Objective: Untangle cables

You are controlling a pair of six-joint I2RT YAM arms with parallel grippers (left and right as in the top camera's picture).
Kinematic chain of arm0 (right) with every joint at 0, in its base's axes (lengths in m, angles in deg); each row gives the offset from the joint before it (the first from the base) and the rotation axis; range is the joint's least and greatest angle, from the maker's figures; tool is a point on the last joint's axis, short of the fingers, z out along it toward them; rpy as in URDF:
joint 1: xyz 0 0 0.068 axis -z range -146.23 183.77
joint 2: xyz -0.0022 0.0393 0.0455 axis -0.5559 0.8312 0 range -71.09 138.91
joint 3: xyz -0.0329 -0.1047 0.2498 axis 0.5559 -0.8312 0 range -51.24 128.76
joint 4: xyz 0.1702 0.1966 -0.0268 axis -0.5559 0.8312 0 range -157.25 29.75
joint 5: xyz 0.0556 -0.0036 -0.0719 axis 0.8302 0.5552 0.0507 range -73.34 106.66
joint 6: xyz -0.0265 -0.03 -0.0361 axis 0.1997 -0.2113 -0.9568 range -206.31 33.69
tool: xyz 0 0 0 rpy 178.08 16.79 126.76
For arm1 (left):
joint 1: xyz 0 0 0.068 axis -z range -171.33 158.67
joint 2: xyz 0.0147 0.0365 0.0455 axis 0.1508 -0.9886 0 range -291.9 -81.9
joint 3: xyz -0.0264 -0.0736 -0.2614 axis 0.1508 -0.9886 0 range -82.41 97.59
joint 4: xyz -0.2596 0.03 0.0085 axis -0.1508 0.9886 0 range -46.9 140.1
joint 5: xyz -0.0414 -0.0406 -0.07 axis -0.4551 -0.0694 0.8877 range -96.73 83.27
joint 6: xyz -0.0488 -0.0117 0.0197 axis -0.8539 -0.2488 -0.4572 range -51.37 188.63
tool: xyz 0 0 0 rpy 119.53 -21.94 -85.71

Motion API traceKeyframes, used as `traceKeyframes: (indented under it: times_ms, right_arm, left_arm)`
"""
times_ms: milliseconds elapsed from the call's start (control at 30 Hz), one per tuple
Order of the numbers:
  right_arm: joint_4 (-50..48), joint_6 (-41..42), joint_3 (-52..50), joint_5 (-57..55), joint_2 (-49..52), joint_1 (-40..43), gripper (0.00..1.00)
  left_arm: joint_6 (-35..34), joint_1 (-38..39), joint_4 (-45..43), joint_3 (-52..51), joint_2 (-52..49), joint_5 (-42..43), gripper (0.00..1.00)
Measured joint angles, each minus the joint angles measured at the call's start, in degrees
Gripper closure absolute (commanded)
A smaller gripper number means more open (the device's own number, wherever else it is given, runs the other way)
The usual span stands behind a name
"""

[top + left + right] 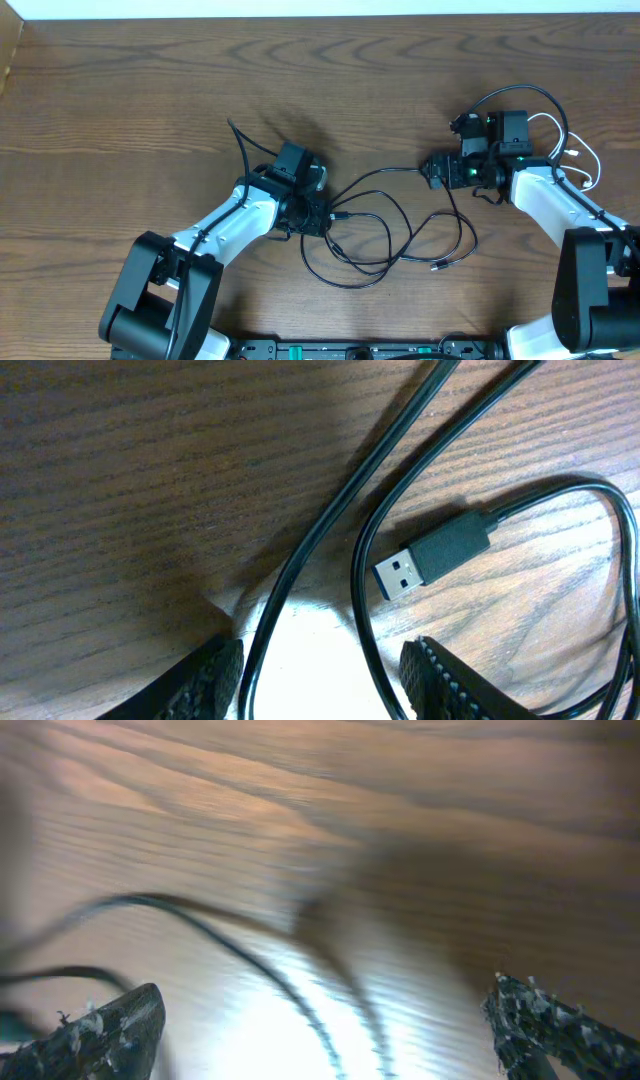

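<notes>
Thin black cables (390, 235) lie in tangled loops on the wooden table between the two arms. My left gripper (312, 214) is low over the left end of the tangle. In the left wrist view the left gripper (325, 685) is open, two black strands (300, 570) pass between its fingers (215, 680) without being pinched, and a black USB plug (432, 555) lies just ahead. My right gripper (433, 170) is wide open at the loops' upper right. A blurred black strand (240, 955) runs between the right gripper's (325, 1030) fingers (110, 1030). A white cable (583, 160) curls behind the right arm.
The wooden table (330, 70) stretches far behind both arms. A loose plug end (438, 266) lies at the front right of the tangle. The thicker black wire (530, 95) arches over the right wrist. A black base rail (360, 350) lines the near edge.
</notes>
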Motion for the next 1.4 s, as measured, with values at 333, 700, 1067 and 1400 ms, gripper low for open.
traceKeyframes:
  times_ms: [333,700,1067,1400]
  right_arm:
    - [-2.80,14.03,0.00,11.61,0.00,-3.43,0.01]
    - [-2.75,17.27,0.00,11.26,0.00,-13.64,0.37]
    - [-1.70,18.75,0.00,4.61,0.00,-24.02,0.91]
    - [0.46,18.95,0.00,-0.44,0.00,-29.11,0.78]
  left_arm:
    - [-2.12,0.00,1.75,0.04,2.19,-0.02,0.50]
    - [-2.73,-0.04,-3.76,-0.70,2.36,-0.39,0.93]
    - [-3.19,-0.04,-4.24,-2.21,2.34,-1.75,0.93]
    - [-3.21,-0.26,0.15,-2.10,2.43,-1.79,0.92]
